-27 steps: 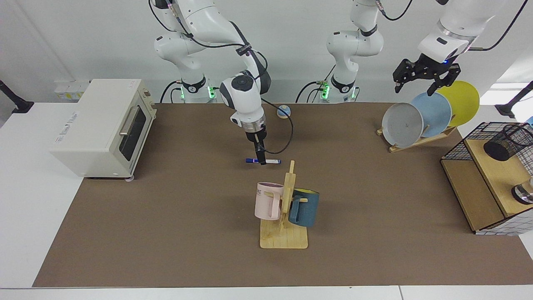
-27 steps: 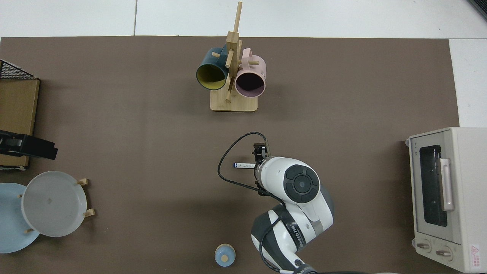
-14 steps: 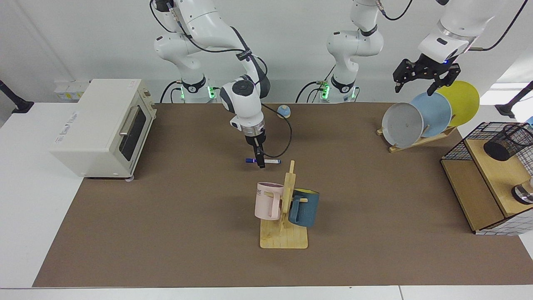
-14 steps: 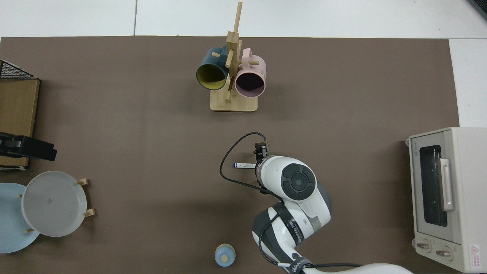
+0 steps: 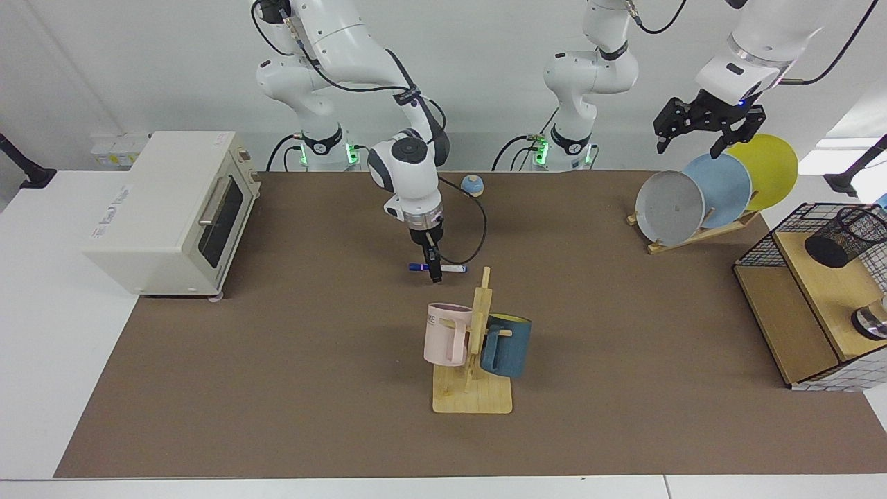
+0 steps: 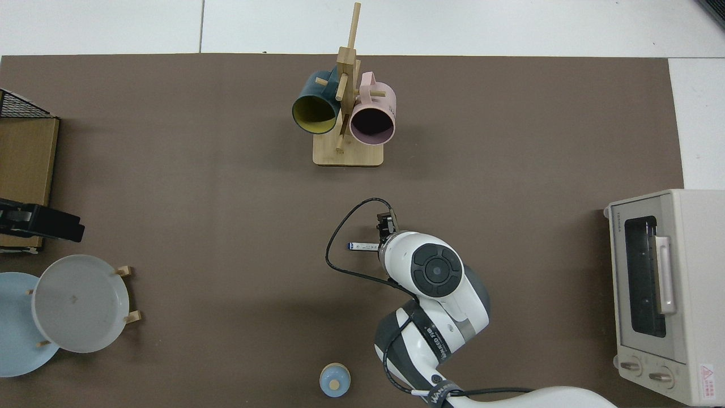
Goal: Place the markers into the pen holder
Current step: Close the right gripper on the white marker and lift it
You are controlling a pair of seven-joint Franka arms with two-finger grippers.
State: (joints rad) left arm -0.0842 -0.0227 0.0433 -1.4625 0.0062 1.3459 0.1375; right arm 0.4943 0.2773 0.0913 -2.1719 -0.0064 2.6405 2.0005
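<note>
At the middle of the worktop (image 5: 291,388) the marker (image 5: 438,267) lies flat, at about twelve o'clock from the mug rack (image 5: 474,360). Its right claw (image 5: 434,276) points straight down over the barrel, but I cannot tell from either view whether it has clamped on. Over the last second the arm's wrist has sunk a little towards it while the marker has not shifted; I judge the grasp is being settled, with the lift yet to come. The pen holder (image 5: 847,236) sits well apart at three o'clock, upright in the wire basket (image 5: 762,249). At one o'clock the left claw (image 5: 694,144) waits spread apart above the plates (image 5: 717,190).
</note>
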